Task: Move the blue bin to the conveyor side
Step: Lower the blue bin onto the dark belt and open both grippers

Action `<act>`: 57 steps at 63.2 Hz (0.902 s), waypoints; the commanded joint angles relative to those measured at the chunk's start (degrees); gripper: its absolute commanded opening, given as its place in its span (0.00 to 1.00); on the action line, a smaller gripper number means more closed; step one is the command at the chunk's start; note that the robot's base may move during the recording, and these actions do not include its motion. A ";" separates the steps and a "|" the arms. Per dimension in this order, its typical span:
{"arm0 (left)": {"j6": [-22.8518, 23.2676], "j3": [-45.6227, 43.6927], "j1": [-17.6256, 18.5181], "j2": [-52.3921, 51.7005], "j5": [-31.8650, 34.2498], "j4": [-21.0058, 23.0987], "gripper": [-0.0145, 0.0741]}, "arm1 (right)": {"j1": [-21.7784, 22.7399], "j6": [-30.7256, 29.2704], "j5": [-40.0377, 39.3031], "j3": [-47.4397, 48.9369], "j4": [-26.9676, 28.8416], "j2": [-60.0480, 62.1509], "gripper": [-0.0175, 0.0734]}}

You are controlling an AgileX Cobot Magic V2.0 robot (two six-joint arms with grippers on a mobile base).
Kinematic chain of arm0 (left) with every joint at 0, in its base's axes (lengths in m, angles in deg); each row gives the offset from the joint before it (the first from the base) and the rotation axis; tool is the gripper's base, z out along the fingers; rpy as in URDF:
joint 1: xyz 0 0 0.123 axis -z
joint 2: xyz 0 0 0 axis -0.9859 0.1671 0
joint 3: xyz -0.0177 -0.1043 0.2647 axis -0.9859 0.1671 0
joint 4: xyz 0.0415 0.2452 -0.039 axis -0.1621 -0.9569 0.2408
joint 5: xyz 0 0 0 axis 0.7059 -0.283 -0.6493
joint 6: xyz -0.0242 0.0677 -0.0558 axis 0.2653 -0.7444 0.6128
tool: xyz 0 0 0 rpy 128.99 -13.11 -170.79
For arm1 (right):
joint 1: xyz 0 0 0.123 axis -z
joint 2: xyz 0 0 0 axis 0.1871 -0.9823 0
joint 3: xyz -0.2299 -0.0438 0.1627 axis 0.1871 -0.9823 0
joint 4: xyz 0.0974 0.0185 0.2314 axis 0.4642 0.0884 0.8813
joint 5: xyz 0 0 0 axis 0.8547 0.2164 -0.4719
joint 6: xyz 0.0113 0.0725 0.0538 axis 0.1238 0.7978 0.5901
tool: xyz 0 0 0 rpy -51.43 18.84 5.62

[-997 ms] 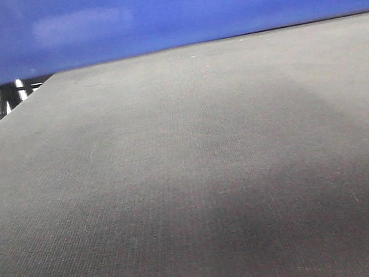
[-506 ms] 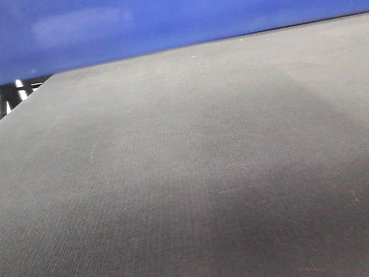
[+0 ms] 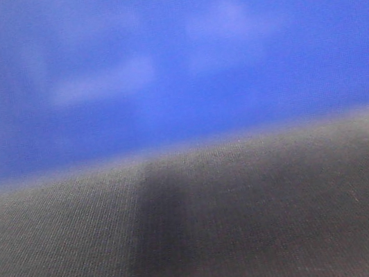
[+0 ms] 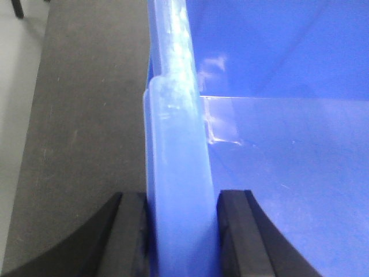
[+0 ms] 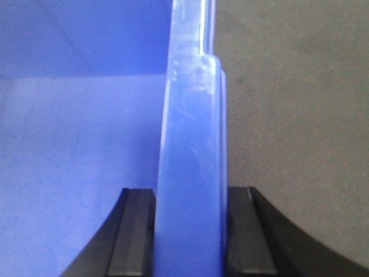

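Blue bin [image 3: 171, 56] nearer, blurred, edges cropped; left gripper [image 4: 181, 231], right gripper [image 5: 189, 231] clamp rim [image 4: 173, 115].

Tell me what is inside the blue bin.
The wrist views show only glossy blue floor and walls inside the blue bin, near two opposite rims. Its middle lies outside those views; in the front view its wall hides the interior.

The conveyor [image 3: 269, 230] is a dark grey-black belt with a fine woven texture, with a darker shadow band running down it in the front view. The 1 thing over it is the blue bin [image 3: 172, 63], spanning the far side, but it's too blurry to tell if the bottom actually touches. In both wrist views the belt runs right alongside the bin's outer walls.
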 commanded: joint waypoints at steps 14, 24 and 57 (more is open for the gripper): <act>-0.69 13.15 0.08 -0.63 24.72 -0.68 0.15 | 0.07 -0.57 -19.56 -11.99 -2.30 0.63 0.10; -0.69 17.23 0.08 -0.63 31.49 -0.68 0.15 | 0.07 -0.57 -30.37 -20.64 -2.30 0.63 0.10; -0.69 18.55 0.08 8.23 34.21 0.43 0.15 | 0.89 -0.57 -48.74 -30.02 -2.30 -0.59 0.10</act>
